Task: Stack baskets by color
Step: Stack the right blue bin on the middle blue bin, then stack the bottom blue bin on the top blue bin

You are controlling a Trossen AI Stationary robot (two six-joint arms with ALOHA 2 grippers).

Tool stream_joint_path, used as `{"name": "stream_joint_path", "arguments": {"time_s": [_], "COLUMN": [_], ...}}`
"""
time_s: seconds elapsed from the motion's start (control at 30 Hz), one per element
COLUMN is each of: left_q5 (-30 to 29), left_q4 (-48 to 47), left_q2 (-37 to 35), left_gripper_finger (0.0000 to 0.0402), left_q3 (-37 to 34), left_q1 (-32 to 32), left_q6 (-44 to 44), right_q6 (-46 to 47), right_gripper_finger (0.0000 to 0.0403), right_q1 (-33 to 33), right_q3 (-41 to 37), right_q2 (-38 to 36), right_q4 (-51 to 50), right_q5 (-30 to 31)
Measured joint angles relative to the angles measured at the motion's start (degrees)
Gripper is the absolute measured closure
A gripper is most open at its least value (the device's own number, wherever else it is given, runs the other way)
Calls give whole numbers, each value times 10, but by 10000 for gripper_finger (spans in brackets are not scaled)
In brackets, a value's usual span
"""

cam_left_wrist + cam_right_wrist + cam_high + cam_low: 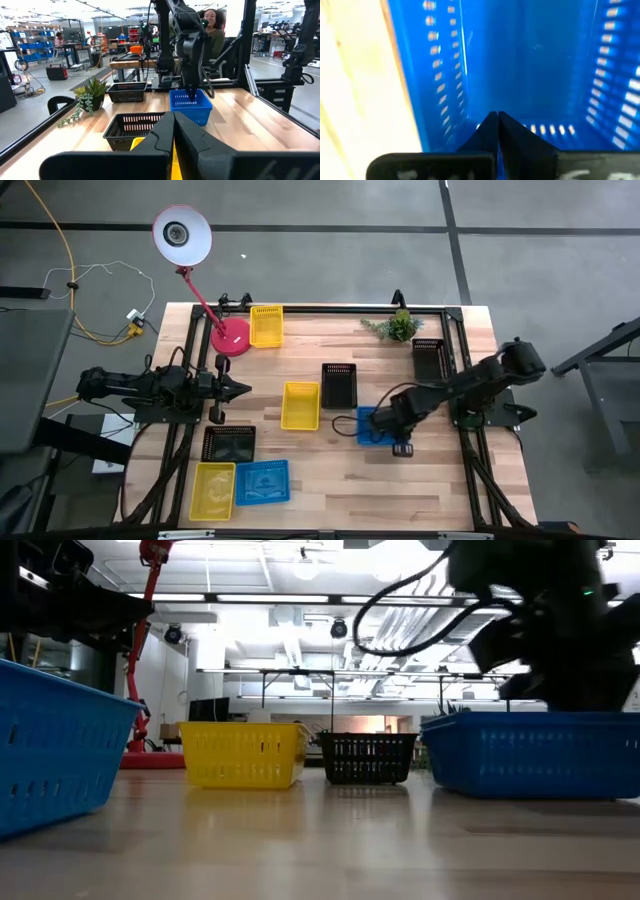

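My right gripper [496, 119] points down with its fingers shut, its tips inside a blue basket [374, 426] that rests flat on the table right of centre. The low view shows the same blue basket [530, 752] under the dark arm. Next to it on the table are a black basket [339, 384] and a yellow basket [300, 405]. My left gripper [243, 388] waits shut and level at the table's left side, touching nothing. My right gripper's shut fingers [517, 137] come from above into the blue basket, close to one perforated short wall [547, 130]. Nothing shows between them. I cannot tell whether the tips touch the wall or the floor. The basket sits flat on the table.
More baskets lie about: yellow [266, 325] at the far edge, black [430, 358] at the far right, and black [229, 444], yellow [212, 490] and blue [262, 482] at the near left. A red lamp [229, 338] and a small plant [397, 326] stand at the back.
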Motion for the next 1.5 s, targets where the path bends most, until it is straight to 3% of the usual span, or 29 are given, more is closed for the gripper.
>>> {"name": "stream_joint_path", "arguments": {"time_s": [0.4,0.73,0.87,1.03,1.23,1.37,1.5], "left_q5": [0,0,0,0,0,-11,-44], "left_q4": [0,0,0,0,0,2,8], "left_q2": [0,0,0,0,0,0,0], "left_gripper_finger": [401,401,401,401,401,401,401], "left_q3": [0,0,0,0,0,0,0], "left_q1": [0,0,0,0,0,0,0], "left_q6": [0,0,0,0,0,30,78], "right_q6": [121,89,80,79,106,122,124], "right_gripper_finger": [403,403,402,402,397,356,289], "right_q1": [38,10,-6,-18,-48,-67,-78], "right_q3": [-120,-113,-93,-88,-88,-88,-82], "right_q2": [-175,-254,-264,-256,-252,-252,-252], "right_q4": [9,25,121,312,440,521,575], "right_q5": [44,65,66,68,68,81,138]}}
